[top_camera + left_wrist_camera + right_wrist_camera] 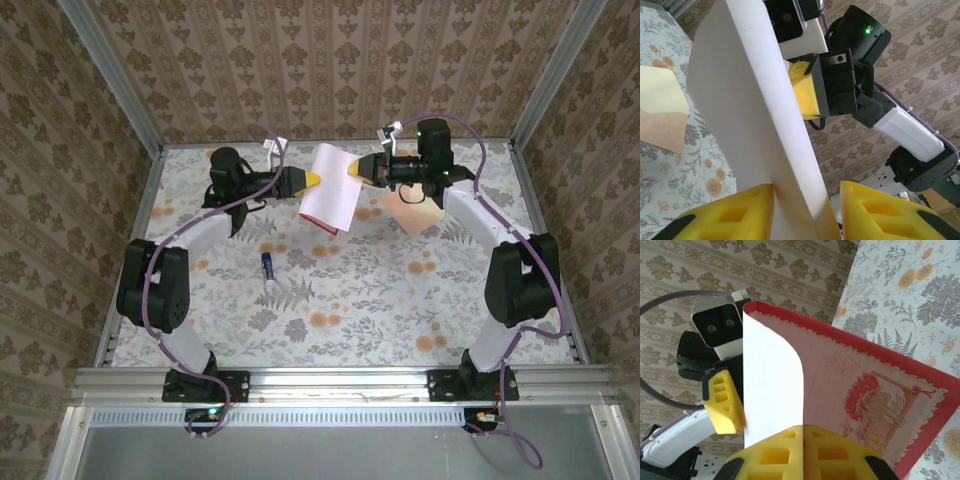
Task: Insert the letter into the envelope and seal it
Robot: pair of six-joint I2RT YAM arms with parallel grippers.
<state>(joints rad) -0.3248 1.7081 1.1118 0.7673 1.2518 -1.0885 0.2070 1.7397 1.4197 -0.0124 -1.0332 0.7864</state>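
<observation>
Currently the right hand [355, 170] is clamped on the letter [330, 200], holding it above the table [350, 310]. The left hand [312, 180] straddles the opposite edge, jaws apart. The envelope [412, 215] lies flat to the letter's right, under the right arm, so the right hand is nearer to it. Count: one letter, one envelope, one glue stick [268, 267].
</observation>
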